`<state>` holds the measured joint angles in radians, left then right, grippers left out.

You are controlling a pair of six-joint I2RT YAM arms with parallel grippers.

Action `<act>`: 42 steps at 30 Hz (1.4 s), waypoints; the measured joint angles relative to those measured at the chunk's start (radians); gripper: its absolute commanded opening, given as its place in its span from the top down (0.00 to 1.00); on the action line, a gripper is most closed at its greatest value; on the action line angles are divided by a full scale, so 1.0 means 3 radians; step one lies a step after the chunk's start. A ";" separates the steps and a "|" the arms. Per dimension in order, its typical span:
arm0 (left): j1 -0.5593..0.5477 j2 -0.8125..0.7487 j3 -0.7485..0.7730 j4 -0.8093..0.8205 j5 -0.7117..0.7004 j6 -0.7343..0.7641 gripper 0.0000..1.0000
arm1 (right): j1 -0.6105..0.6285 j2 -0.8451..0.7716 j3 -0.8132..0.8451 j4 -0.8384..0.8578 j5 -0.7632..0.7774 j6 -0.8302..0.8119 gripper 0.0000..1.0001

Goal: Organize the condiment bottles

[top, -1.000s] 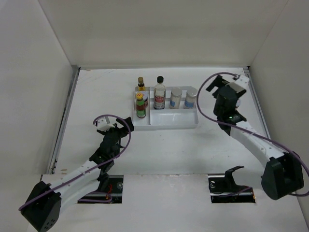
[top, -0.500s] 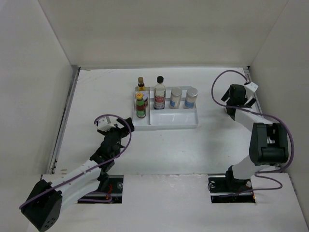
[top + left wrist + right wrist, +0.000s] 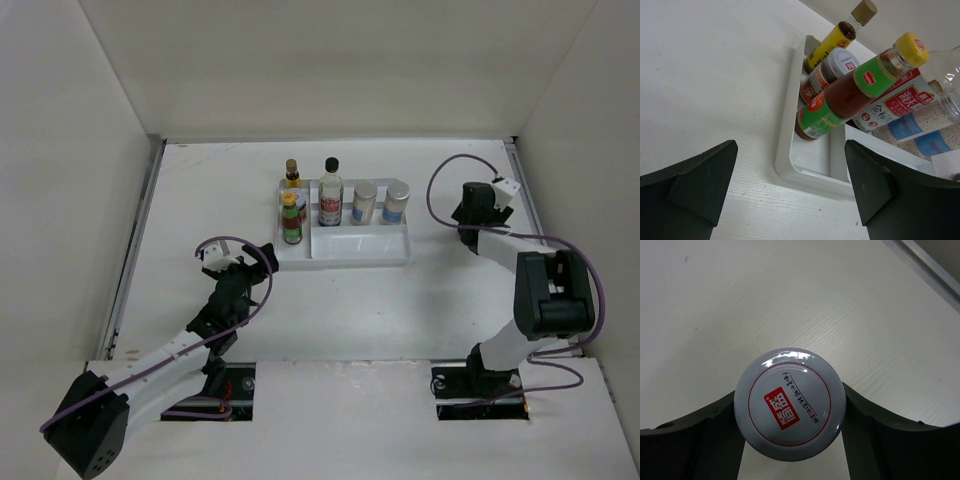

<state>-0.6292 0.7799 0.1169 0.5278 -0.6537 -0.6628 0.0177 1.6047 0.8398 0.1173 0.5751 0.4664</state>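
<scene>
- Your right hand (image 3: 476, 204) is pinching a silver-lidded jar (image 3: 790, 410). Its fingers (image 3: 700, 435) press both sides just under the lid, and the jar is already off the table (image 3: 740, 295), centred in the hand.
- In the top view the jar is hidden under the hand, so go by the wrist view.
- Before you lift higher, check that both fingers bear on the jar wall and not only the lid rim. The surface is round and smooth, so it will likely twist if the grip is off-centre.
- Keep lifting with no tilt.
- The white tray (image 3: 360, 260) sits well off to that hand's left in the top view. Two blue-label jars (image 3: 365, 203) stand at the back of its right compartment.
- My call is to set the jar in the bare part in front of those two.
- Carry it high and come in from the hand's side of the tray, staying clear of the tall clear bottle with the dark cap (image 3: 331, 192).
- Your left hand (image 3: 790, 200) is spread and empty near the tray corner, with the green bottle (image 3: 840, 97) ahead of it. Leave it parked.
</scene>
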 measured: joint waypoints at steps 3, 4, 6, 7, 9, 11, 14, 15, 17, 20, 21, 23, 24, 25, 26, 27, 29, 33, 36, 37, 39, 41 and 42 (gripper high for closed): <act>0.0000 -0.0001 0.0000 0.0000 0.0000 0.0000 0.10 | 0.0320 -0.0314 -0.0183 -0.0017 0.0151 -0.0053 0.48; 0.0000 -0.0003 0.0000 0.0000 0.0000 0.0000 0.10 | 0.0453 -0.0441 -0.0244 -0.0014 0.0197 -0.0066 0.48; 0.0000 -0.0013 0.0000 0.0000 0.0000 -0.0001 0.10 | 0.0769 -0.0740 -0.0364 -0.0015 0.0285 -0.0094 0.48; 0.0000 -0.0018 0.0000 0.0000 0.0000 0.0000 0.10 | 0.0926 -0.0868 -0.0406 -0.0014 0.0326 -0.0109 0.48; 0.0000 -0.0022 0.0000 0.0001 0.0000 0.0000 0.10 | 0.1265 -0.1087 -0.0465 0.0001 0.0435 -0.0151 0.48; 0.0001 -0.0025 0.0000 0.0000 0.0001 0.0000 0.10 | 0.1617 -0.1217 -0.0482 0.0011 0.0556 -0.0189 0.48; 0.0001 -0.0071 0.0000 -0.0001 0.0001 -0.0001 0.10 | 0.2098 -0.1222 -0.0467 0.0039 0.0643 -0.0206 0.48; 0.0001 -0.0090 0.0000 -0.0001 0.0000 -0.0001 0.10 | 0.2225 -0.1172 -0.0440 0.0037 0.0651 -0.0207 0.48; 0.0003 -0.0111 0.0000 0.0000 0.0000 -0.0001 0.10 | 0.2453 -0.0980 -0.0328 0.0057 0.0651 -0.0212 0.47; 0.0003 -0.0112 0.0000 -0.0001 0.0001 -0.0001 0.10 | 0.2631 -0.0600 -0.0125 0.0181 0.0623 -0.0261 0.47; 0.0004 -0.0112 0.0000 -0.0001 0.0000 -0.0001 0.10 | 0.2660 -0.0476 -0.0069 0.0248 0.0613 -0.0282 0.47; 0.0010 -0.0112 0.0000 -0.0003 0.0001 -0.0001 0.10 | 0.2687 -0.0298 0.0010 0.0328 0.0582 -0.0315 0.46; 0.0017 -0.0112 0.0000 -0.0001 0.0001 -0.0001 0.10 | 0.2689 -0.0228 0.0034 0.0355 0.0580 -0.0327 0.46; 0.0022 -0.0112 0.0000 -0.0001 0.0001 -0.0001 0.10 | 0.2689 -0.0172 0.0051 0.0381 0.0579 -0.0338 0.46; 0.0024 -0.0112 0.0000 -0.0001 0.0001 -0.0001 0.10 | 0.2689 -0.0103 0.0058 0.0411 0.0576 -0.0351 0.45; 0.0024 -0.0112 0.0000 -0.0001 0.0001 -0.0003 0.10 | 0.2689 -0.0080 0.0058 0.0412 0.0579 -0.0352 0.45; 0.0024 -0.0108 0.0000 -0.0001 0.0003 -0.0001 0.10 | 0.2689 -0.0014 0.0060 0.0468 0.0579 -0.0347 0.43; 0.0024 -0.0108 0.0000 -0.0001 0.0004 -0.0001 0.10 | 0.2705 0.0159 0.0061 0.0511 0.0576 -0.0329 0.41; 0.0024 -0.0107 0.0000 -0.0001 0.0006 -0.0001 0.10 | 0.2721 0.0262 0.0061 0.0519 0.0573 -0.0296 0.40; 0.0024 -0.0106 0.0000 -0.0001 0.0009 -0.0001 0.10 | 0.2725 0.0289 0.0061 0.0526 0.0572 -0.0281 0.39; 0.0024 -0.0103 0.0000 -0.0001 0.0010 -0.0001 0.10 | 0.2730 0.0334 0.0061 0.0556 0.0572 -0.0254 0.33; 0.0024 -0.0103 0.0000 -0.0001 0.0010 -0.0001 0.10 | 0.2730 0.0340 0.0061 0.0591 0.0566 -0.0229 0.21; 0.0024 -0.0103 0.0000 -0.0001 0.0010 -0.0001 0.10 | 0.2734 0.0338 0.0061 0.0622 0.0567 -0.0217 0.17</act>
<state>-0.6220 0.7490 0.1169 0.5274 -0.6506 -0.6632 0.8379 1.7061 0.8581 0.3038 0.7452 0.4011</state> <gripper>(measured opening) 0.895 0.772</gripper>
